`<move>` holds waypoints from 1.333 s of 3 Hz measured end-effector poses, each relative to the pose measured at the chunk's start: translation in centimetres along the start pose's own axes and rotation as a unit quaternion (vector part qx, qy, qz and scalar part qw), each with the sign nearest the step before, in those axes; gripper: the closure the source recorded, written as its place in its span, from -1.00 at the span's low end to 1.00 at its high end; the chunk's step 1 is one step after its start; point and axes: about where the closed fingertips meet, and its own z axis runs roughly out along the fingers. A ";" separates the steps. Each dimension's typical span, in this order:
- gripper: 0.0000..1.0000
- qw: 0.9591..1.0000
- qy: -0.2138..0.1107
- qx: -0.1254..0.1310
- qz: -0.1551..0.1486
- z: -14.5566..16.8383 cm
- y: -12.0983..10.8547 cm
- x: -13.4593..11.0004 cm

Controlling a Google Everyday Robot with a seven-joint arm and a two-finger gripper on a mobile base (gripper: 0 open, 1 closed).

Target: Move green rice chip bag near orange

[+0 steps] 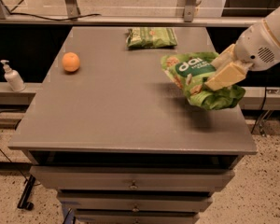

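The green rice chip bag point(196, 78), light green with a dark green label and white lettering, hangs above the right side of the grey table point(112, 115), casting a shadow below. My gripper point(221, 73) comes in from the right on a white arm and is shut on the bag's right part. The orange point(71, 61) sits on the table's left side, far from the bag.
A flat green packet point(151, 37) lies at the table's back edge. A white pump bottle point(12, 76) stands on a ledge left of the table. Drawers point(130, 183) run below the tabletop. A rail with posts runs behind.
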 end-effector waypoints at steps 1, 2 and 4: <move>1.00 0.998 -0.032 -0.037 -0.049 1.1 2.9 -4.5; 1.00 0.993 -0.049 -0.042 -0.096 2.7 3.5 -9.5; 1.00 0.994 -0.070 -0.025 -0.081 3.1 1.6 -10.8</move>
